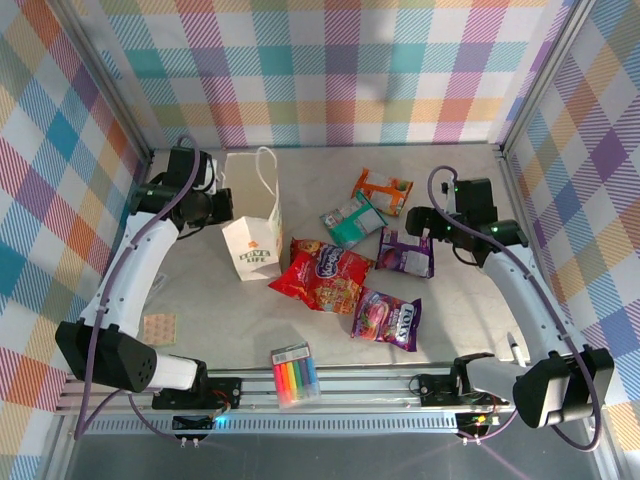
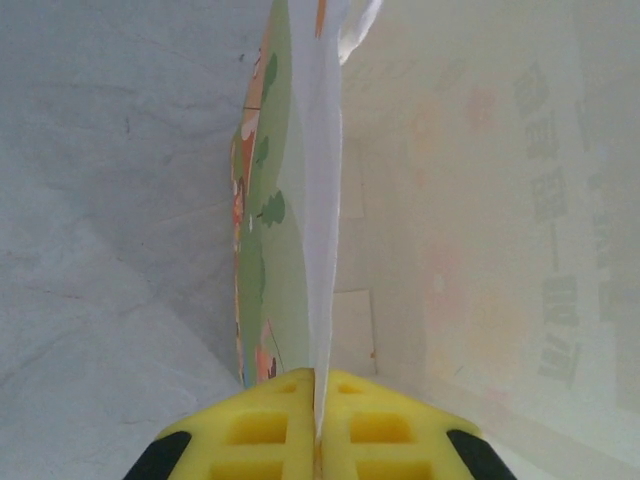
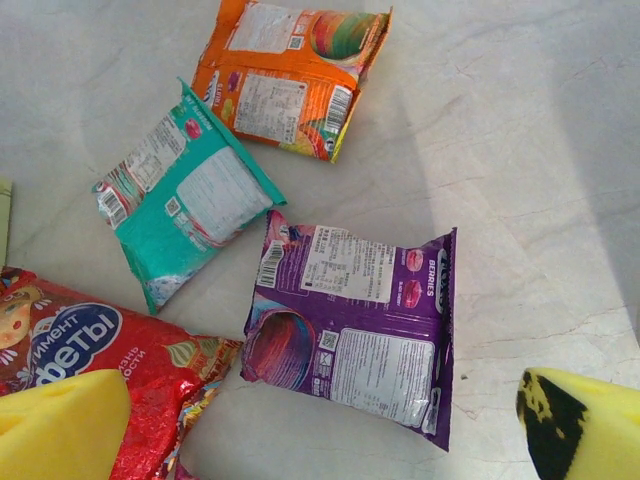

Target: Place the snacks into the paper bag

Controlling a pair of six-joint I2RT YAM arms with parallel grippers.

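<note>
- The left gripper [image 1: 218,201] sat at the upper left of the overhead view, against the left side of the paper bag [image 1: 252,218].
- In the left wrist view its yellow pads [image 2: 260,425] were pressed together on the bag's thin white wall [image 2: 322,250], clamped on the paper; the flower print showed on the wall's left face and the pale inside on its right.
- The bag stood upright on the table [image 1: 470,300], mouth up, left of all the packets.
- The right gripper [image 1: 432,226] hung at the centre right of the overhead view, its fingers spread wide apart and holding nothing.
- In the right wrist view its pads [image 3: 60,425] framed the lower corners, with one purple packet [image 3: 355,320] lying flat between them.
- The large red packet [image 1: 320,276] lay just right of the bag, at the frame's centre.
- The second purple packet [image 1: 387,318] lay below and right of the red one.
- The teal-and-white packet [image 1: 352,220] and the orange packet [image 1: 382,190] lay further up, near each other.
- A clear pack of markers [image 1: 295,376] lay at the lower centre, by the rail.
</note>
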